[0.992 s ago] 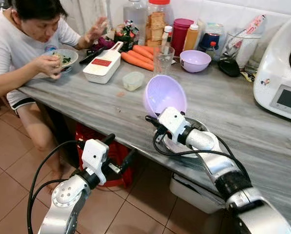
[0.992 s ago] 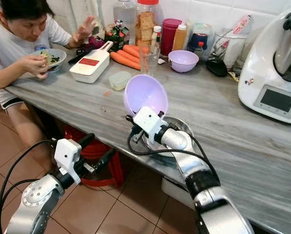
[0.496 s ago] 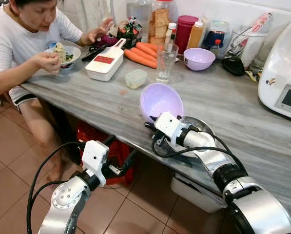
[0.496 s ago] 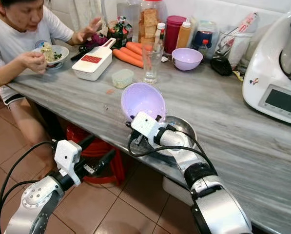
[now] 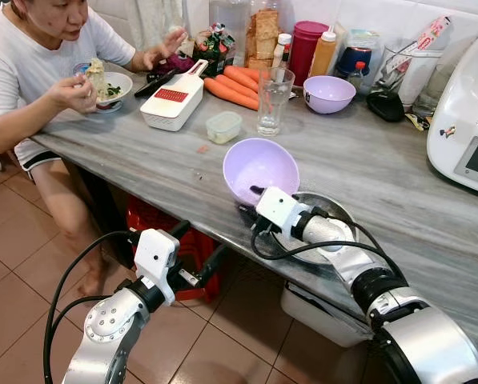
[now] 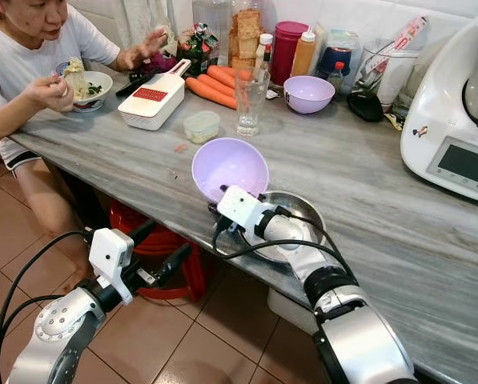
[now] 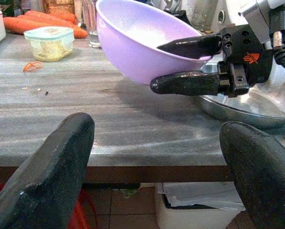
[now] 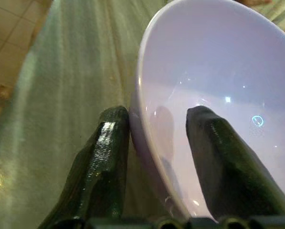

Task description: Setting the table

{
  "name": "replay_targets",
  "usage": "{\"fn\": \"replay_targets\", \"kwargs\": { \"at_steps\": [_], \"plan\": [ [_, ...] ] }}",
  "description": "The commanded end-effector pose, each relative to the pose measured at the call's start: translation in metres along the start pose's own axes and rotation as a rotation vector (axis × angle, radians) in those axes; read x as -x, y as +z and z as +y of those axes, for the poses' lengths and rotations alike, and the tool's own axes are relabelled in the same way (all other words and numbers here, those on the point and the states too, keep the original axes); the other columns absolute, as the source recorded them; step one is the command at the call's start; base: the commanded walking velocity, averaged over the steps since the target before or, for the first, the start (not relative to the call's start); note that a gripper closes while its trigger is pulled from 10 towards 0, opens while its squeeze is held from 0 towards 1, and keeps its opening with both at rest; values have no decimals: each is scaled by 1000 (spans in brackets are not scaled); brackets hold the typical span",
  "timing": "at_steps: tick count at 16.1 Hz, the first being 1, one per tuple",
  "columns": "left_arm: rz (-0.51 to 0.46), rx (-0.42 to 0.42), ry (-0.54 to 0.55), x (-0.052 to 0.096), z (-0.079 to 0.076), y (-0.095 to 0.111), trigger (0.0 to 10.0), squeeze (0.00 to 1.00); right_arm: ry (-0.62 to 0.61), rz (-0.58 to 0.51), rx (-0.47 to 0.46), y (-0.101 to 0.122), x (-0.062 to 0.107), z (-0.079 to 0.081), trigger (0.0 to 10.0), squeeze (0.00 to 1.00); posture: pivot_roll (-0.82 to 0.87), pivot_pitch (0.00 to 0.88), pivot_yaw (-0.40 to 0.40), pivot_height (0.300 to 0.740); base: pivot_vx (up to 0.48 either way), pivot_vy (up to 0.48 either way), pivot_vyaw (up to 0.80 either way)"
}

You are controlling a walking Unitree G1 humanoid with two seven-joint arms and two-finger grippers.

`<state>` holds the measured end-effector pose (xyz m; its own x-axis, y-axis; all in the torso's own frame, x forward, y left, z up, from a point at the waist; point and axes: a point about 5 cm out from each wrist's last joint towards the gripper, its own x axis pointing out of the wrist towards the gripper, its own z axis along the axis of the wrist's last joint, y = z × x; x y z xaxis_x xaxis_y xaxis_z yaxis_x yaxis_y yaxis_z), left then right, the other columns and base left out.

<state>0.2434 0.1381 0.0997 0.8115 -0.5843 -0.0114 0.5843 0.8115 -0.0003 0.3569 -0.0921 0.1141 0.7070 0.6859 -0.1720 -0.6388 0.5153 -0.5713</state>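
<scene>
A home kitchen: carrots (image 5: 232, 86), jars (image 5: 260, 32) and a food processor (image 5: 467, 120) crowd the desk (image 5: 383, 172) at twelve o'clock.

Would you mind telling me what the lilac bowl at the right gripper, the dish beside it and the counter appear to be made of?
The lilac bowl, its rim between the right gripper's open fingers, looks like plastic: opaque, softly glossy. The dish seems stainless steel, bright and mirror-like. The counter shows grey veining, probably marble or a laminate imitation.
</scene>
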Motion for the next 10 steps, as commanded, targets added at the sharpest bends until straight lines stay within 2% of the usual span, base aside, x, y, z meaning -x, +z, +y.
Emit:
{"fn": "replay_targets", "kwargs": {
  "at_steps": [1, 10],
  "plan": [
    [-5, -4, -12, -2, -2, 3, 10000, 0, -20, 7, 29, 1, 1, -8, 10000, 1000, 74, 68, -39, 740, 0, 0, 0],
    [-4, -9, -6, -4, -1, 2, 10000, 0, -115, 47, 65, -2, 6, -24, 10000, 1000, 72, 59, -38, 740, 0, 0, 0]
  ]
}}
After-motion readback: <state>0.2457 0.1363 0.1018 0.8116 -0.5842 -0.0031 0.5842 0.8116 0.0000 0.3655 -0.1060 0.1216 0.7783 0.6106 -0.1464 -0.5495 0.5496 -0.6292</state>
